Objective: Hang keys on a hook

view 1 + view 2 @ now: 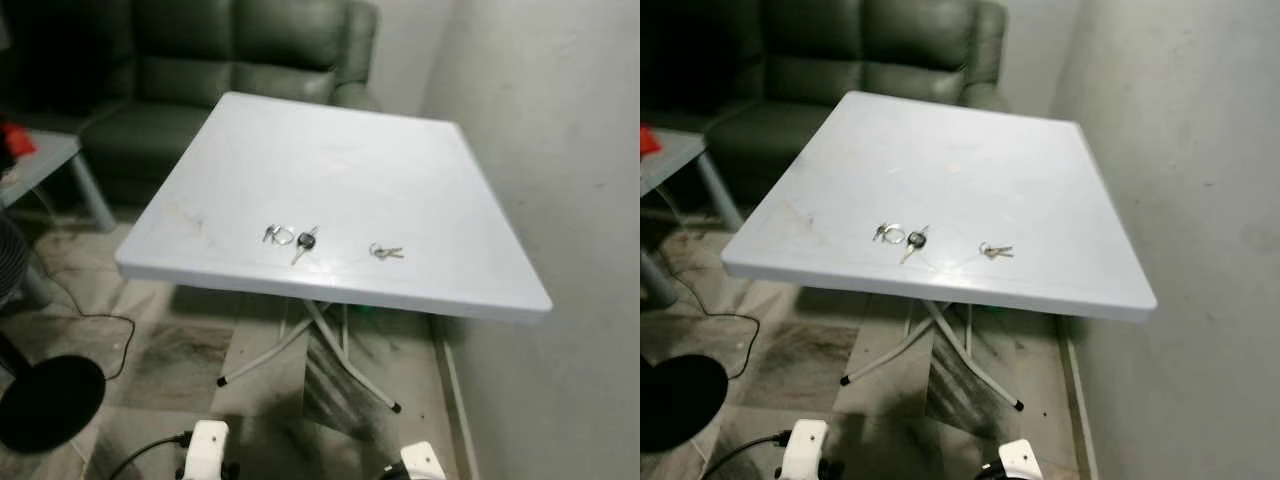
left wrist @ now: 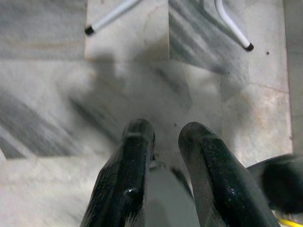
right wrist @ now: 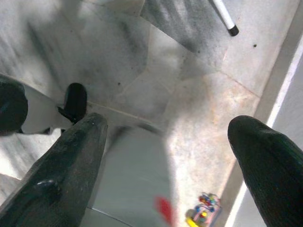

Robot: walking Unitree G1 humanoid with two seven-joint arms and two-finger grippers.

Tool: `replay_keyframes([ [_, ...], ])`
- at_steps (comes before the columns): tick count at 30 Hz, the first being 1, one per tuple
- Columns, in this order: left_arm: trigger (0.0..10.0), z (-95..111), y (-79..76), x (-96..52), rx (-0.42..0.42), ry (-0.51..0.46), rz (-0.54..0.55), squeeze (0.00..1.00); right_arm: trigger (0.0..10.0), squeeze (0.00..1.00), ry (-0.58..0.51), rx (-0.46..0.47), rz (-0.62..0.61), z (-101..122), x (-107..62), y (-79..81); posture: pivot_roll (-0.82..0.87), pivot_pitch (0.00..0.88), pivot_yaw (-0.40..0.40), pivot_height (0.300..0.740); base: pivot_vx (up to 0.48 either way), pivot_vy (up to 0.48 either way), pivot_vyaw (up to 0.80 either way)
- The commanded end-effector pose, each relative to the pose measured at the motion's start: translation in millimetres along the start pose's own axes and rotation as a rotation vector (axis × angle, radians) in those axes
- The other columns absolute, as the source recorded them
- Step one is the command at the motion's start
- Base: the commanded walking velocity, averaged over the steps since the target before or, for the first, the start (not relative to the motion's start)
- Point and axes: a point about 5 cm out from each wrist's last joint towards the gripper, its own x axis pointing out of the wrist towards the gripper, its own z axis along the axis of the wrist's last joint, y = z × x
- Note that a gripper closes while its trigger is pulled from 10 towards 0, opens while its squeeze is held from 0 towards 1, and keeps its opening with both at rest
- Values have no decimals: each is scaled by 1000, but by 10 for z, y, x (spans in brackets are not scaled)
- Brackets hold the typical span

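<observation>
Three sets of keys lie near the front edge of a white folding table [image 1: 330, 150]. These are a bunch on a ring [image 1: 278, 235], a black-headed key [image 1: 305, 241] just right of it, and a small bunch [image 1: 385, 252] further right. Both arms hang low in front of the table, well below the keys. My left gripper [image 2: 165, 130] points at the marble floor, its fingers close together with nothing between them. My right gripper [image 3: 168, 123] also faces the floor, its fingers spread wide and empty.
A grey wall [image 1: 560, 150] runs close along the table's right side. A dark green sofa [image 1: 240, 60] stands behind the table. At the left are a grey side table [image 1: 45, 155], a black round stand base [image 1: 45, 400] and a cable [image 1: 100, 325]. Crossed table legs [image 1: 330, 350] stand underneath.
</observation>
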Motion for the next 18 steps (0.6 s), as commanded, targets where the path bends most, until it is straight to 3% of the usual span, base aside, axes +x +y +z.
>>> replay_keyframes([
  [1, 10000, -43, -67, 4, -13, 13, -17, 0, 10000, 0, 1, 9, -22, -9, -14, -80, -12, 0, -54, 740, 0, 472, 0],
  [18, 10000, -69, -64, -1, -16, 21, -14, 0, 10000, 0, -7, 16, -16, 0, -12, -73, -5, 0, -56, 740, 0, 472, 0],
])
